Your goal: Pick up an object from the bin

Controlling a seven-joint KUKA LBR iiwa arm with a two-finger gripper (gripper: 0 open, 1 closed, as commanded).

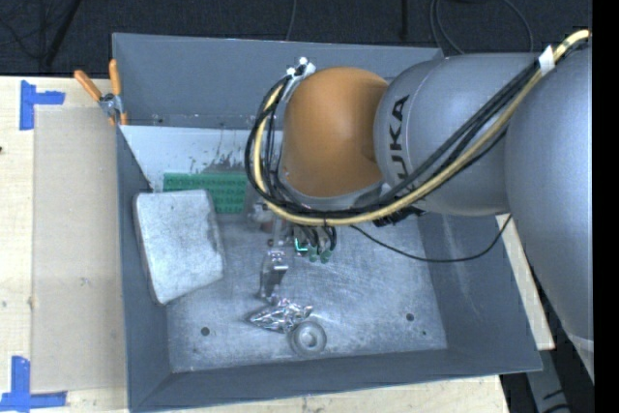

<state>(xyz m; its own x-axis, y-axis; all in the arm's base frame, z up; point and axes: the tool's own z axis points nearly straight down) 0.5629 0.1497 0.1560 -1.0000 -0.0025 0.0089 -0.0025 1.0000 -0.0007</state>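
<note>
My gripper [272,278] hangs below the orange wrist cover, over the middle of the bin floor. Just in front of it, toward the near wall, lies a crumpled silvery metal piece [280,314]. A small round silvery ring or cap [309,338] rests right next to that piece on its near side. Nothing shows between the gripper's tips. The upper part of the gripper is hidden by the cover and the cables.
A pale grey rectangular block like a sponge [177,242] lies on the left of the bin floor. Behind it, a flat green ribbed item [215,187] rests against the back wall. The arm and its cover hang over the bin's back right.
</note>
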